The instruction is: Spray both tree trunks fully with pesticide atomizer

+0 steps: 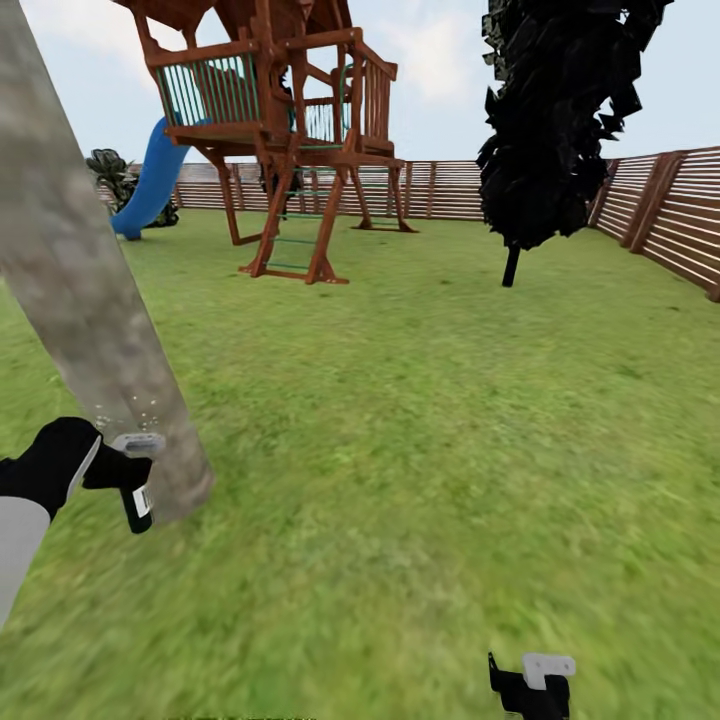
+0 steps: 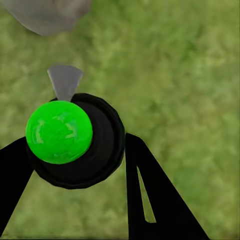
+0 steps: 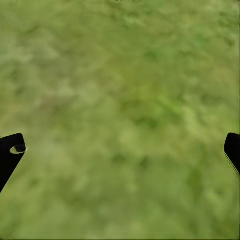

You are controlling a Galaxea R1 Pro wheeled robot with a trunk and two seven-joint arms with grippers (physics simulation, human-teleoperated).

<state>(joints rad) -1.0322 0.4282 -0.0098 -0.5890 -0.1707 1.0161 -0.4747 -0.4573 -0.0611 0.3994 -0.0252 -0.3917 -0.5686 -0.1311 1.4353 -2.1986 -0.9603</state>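
Observation:
A thick mottled grey-brown tree trunk leans across the left of the head view, and its base shows in the left wrist view. My left gripper is shut on the pesticide atomizer, right beside the foot of the trunk. In the left wrist view the atomizer is a black body with a bright green cap and a grey nozzle aimed at the trunk, held between my gripper's black fingers. A few whitish pesticide specks float against the bark. My right gripper hangs open over grass.
A reddish wooden play tower with a blue slide stands at the back. A dark narrow tree rises at the right. A slatted fence rings the lawn, and open grass spreads ahead.

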